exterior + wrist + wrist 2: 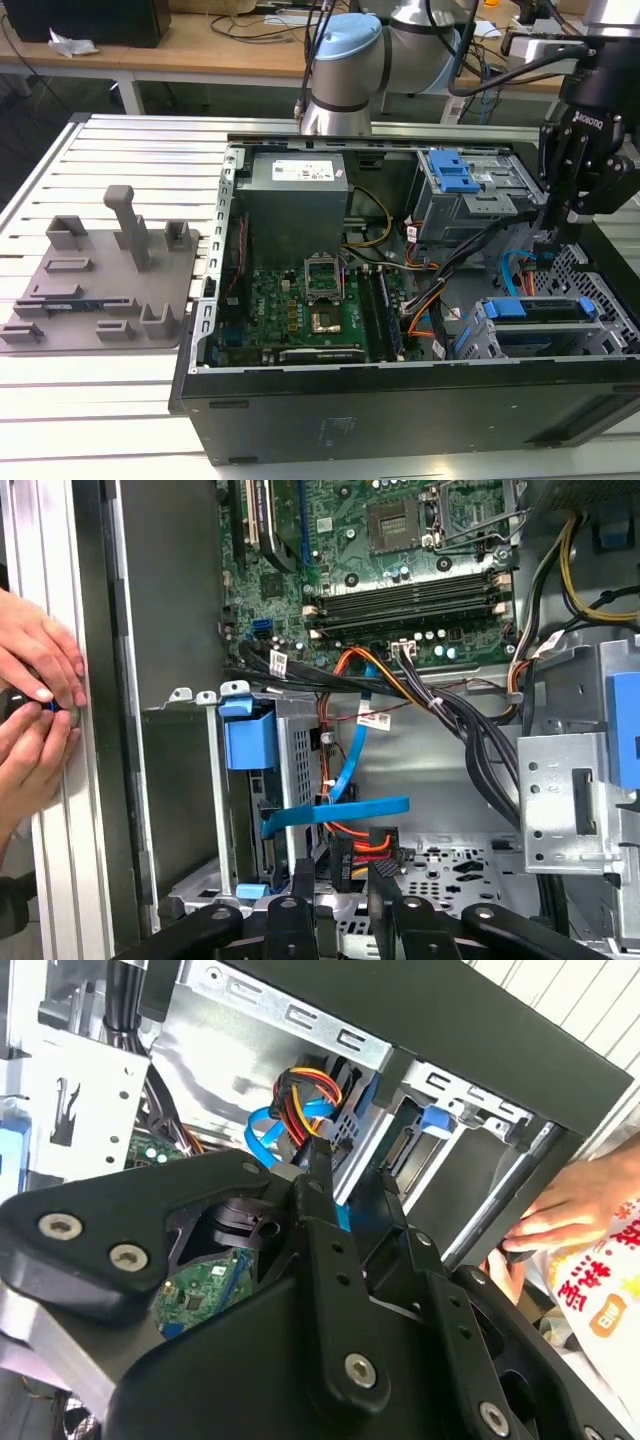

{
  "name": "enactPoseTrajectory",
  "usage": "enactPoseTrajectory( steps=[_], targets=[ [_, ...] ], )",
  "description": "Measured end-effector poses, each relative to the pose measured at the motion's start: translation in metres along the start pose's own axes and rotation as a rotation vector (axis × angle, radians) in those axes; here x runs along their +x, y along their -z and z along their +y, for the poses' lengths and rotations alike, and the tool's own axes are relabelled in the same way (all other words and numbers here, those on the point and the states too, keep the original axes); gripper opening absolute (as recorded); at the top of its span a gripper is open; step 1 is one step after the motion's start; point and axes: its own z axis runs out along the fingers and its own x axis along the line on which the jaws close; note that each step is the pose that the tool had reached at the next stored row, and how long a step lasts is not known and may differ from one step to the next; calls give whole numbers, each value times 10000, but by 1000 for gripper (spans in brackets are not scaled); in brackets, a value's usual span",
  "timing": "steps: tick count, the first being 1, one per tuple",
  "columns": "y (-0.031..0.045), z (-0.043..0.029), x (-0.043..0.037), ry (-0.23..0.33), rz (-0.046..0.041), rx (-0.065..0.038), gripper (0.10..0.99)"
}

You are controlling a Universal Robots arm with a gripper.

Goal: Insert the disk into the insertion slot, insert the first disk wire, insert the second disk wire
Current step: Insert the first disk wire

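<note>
In the exterior view the disk (545, 338) lies in its blue caddy inside the insertion slot (476, 335), the low grey cage at the case's front right. My gripper (560, 225) hangs above and behind it. In both wrist views the fingertips (305, 880) flank a black connector with red and orange wires (355, 848), and the gripper (345, 885) looks shut on this disk wire (310, 1095). A flat blue disk wire (340, 812) runs across to the cage with the blue caddy tab (250, 742). The gripper (352, 1188) sits beside the blue cable loop (262, 1130).
A larger grey cage with a blue latch (455, 175) stands behind the slot. The motherboard (315, 305) and black cable bundles (470, 730) fill the case. A person's hands (35, 700) are at the table's edge, also seen as a hand (560, 1210). A grey fixture plate (100, 285) lies outside on the exterior view's left.
</note>
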Motion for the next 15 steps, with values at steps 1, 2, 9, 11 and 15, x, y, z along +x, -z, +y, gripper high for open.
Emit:
enactPoseTrajectory(
  steps=[1,2,9,11,15],
  targets=[
    [-13,1,-4,-34,11,-7,349],
    [-22,1,-7,-82,26,-18,349],
    [-77,16,-29,-458,96,-41,349],
    [-88,37,-47,-512,114,47,349],
    [-103,71,-80,-568,150,164,349]
  ],
)
